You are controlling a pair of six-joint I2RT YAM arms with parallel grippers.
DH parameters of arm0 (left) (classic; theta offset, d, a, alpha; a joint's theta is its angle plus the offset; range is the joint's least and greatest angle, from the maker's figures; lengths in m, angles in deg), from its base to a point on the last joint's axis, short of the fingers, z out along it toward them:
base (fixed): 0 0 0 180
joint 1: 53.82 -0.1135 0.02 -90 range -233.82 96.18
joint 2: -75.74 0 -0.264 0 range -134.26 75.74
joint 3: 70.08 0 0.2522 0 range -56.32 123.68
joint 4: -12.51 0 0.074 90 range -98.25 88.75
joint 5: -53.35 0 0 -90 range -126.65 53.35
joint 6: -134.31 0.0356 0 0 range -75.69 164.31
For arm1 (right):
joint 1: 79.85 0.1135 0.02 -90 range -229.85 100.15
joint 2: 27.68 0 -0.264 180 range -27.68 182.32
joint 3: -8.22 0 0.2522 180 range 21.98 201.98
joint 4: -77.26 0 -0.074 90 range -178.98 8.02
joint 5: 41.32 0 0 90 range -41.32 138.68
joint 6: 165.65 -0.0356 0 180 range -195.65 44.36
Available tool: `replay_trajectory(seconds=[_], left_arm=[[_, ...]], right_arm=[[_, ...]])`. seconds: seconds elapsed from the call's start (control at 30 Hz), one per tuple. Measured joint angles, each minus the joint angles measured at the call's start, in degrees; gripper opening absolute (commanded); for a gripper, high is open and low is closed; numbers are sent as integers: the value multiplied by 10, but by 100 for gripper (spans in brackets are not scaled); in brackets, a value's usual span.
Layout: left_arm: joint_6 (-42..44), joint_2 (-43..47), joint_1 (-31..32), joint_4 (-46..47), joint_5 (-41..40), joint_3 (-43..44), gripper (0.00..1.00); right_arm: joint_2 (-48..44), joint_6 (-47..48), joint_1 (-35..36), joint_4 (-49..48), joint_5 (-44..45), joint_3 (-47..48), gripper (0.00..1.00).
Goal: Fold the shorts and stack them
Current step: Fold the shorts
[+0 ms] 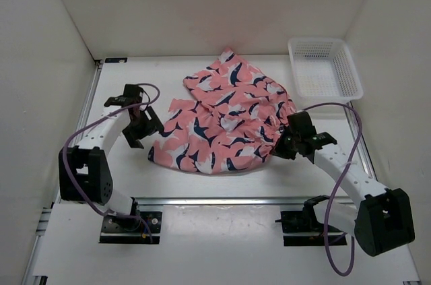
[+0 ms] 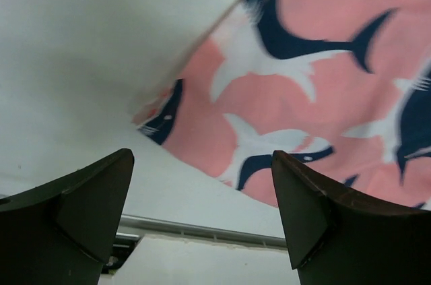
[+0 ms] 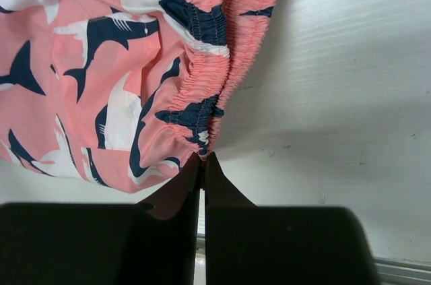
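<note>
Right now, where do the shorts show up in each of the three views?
Top external: shorts lie mid-table, between the two arms.
Left wrist: shorts fill the upper right, beyond the open left end effector.
Right wrist: shorts cover the left and top centre, waistband reaching the shut right end effector.
Shared landmark: the white table beneath them.

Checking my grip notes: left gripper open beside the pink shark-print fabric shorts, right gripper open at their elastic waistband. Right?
No: the right gripper is shut, pinching the waistband of the pink shark-print fabric shorts; the right wrist view shows it. The left gripper is indeed open beside them.
</note>
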Motion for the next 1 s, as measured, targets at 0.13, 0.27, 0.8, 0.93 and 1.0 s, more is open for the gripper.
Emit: replay_trajectory(seconds=[0.13,0.27,0.8,0.93,1.0], left_arm=[[-34,1,-18,4,6,-73,99],[-83,24,-19,-2,11,-162,99],[-136,-77,62,68,13,-116,10],[-137,-77,69,73,13,-111,10],[-138,-76,70,73,13,-111,10]], right_arm=[[-2,0,-15,5,2,4,0],[-13,-1,-31,16,2,6,0],[-63,-47,-79,28,-16,-88,84],[-63,-56,-81,12,-28,-116,81],[-63,-60,-81,-10,-32,-131,76]])
